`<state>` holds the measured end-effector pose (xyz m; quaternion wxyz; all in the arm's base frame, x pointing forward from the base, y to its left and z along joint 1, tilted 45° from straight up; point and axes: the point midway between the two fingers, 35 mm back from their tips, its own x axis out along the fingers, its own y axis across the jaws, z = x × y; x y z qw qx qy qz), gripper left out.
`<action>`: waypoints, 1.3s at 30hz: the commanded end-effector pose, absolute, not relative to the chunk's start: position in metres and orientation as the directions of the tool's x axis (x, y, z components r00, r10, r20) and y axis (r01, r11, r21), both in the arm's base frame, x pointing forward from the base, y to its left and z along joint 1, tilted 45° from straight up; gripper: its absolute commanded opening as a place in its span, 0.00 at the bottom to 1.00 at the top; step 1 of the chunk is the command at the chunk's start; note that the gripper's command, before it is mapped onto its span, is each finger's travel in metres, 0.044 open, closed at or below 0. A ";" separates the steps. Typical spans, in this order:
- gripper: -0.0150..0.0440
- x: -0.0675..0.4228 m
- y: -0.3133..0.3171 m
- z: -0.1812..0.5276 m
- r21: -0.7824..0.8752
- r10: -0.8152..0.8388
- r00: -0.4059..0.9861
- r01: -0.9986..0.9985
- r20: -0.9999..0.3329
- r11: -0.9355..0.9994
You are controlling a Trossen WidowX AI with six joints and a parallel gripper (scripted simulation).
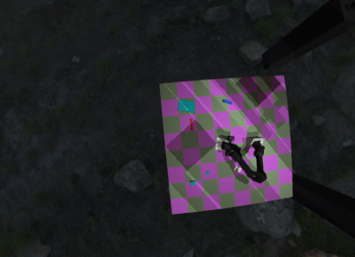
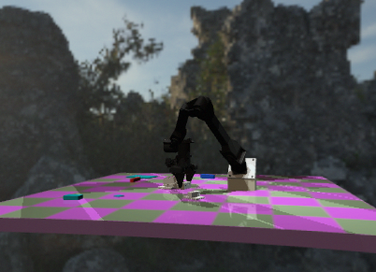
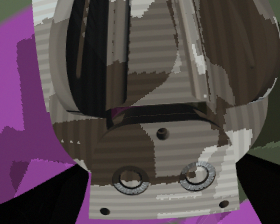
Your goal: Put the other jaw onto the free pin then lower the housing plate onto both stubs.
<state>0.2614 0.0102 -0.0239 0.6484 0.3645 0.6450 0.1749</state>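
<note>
The grey housing plate (image 3: 181, 150) lies across the near ends of the two jaws in the wrist view. Two metallic rings (image 3: 131, 180) (image 3: 197, 176) show in its surface. The left jaw (image 3: 117, 82) and the right jaw (image 3: 236, 55) run away from it, apart from each other. Their gear teeth and the pins beneath are hidden. Whether the plate is fully level cannot be told. My gripper (image 3: 161, 167) (image 2: 185, 181) is open, with its black fingers beside the plate's left and right edges. The pale assembly (image 1: 218, 144) is partly behind the gripper in the top view.
A small pale part (image 1: 237, 169) (image 2: 195, 195) lies near the arm. A teal sheet (image 1: 186, 106), a red bar (image 1: 192, 124) (image 2: 135, 179), a blue block (image 1: 227, 102) (image 2: 208, 176) and two small teal pieces (image 1: 192, 183) (image 1: 207, 173) lie farther off.
</note>
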 end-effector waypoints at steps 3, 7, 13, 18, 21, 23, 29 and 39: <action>1.00 0.261 0.010 -0.024 0.698 0.697 0.107 0.243 -0.709 0.673; 1.00 0.261 0.010 -0.024 0.698 0.697 0.107 0.243 -0.709 0.673; 1.00 0.261 -0.011 -0.005 0.694 0.692 0.107 0.245 -0.713 0.677; 1.00 0.254 -0.042 0.028 0.694 0.693 0.107 0.246 -0.713 0.677; 1.00 0.254 -0.043 0.029 0.694 0.693 0.107 0.246 -0.713 0.677; 1.00 0.257 -0.038 0.022 0.696 0.693 0.117 0.249 -0.712 0.673; 1.00 0.217 -0.064 0.047 0.688 0.687 0.109 0.252 -0.719 0.680; 1.00 0.193 -0.073 0.061 0.692 0.692 0.104 0.249 -0.714 0.677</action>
